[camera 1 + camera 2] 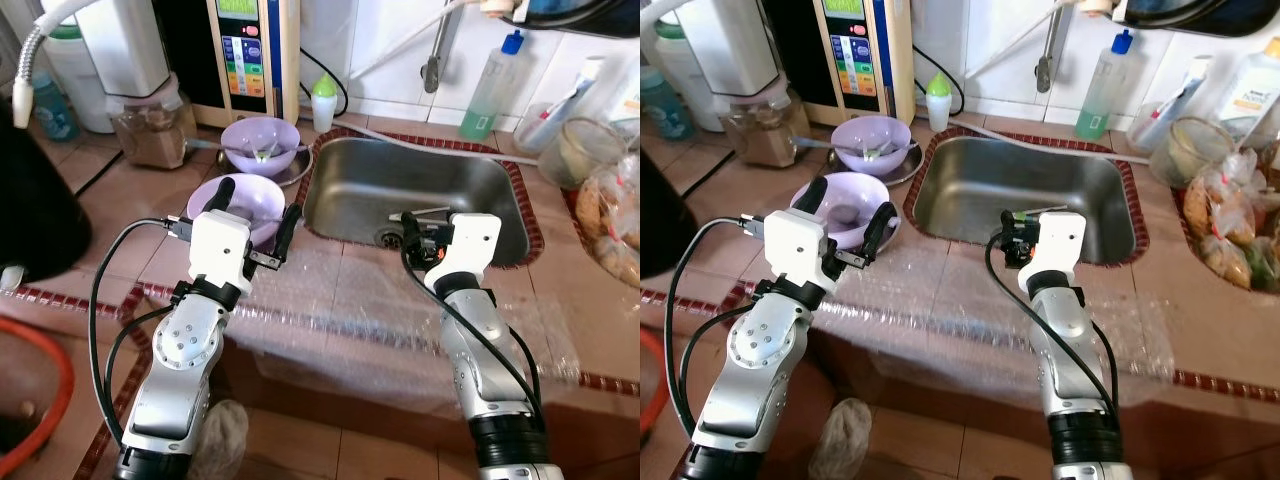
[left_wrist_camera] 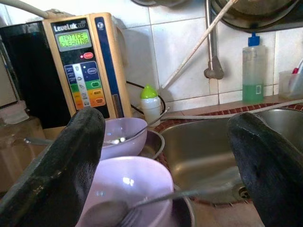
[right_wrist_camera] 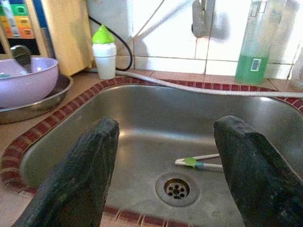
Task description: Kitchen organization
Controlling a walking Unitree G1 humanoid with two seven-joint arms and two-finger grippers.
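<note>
Left eye view: round lilac bowl (image 1: 240, 200) beside rectangular steel sink (image 1: 420, 205).

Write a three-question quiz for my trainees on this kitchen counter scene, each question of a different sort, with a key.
1. True or false: the left hand is shut on the near purple bowl.
2. What lies in the sink beside the drain? A) a pair of tongs B) a sponge C) a cup
3. Fill in: the small white bottle behind the sink has a ____ cap.

Key
1. False: its fingers stand open around the bowl.
2. A, the tongs.
3. Green.
</note>
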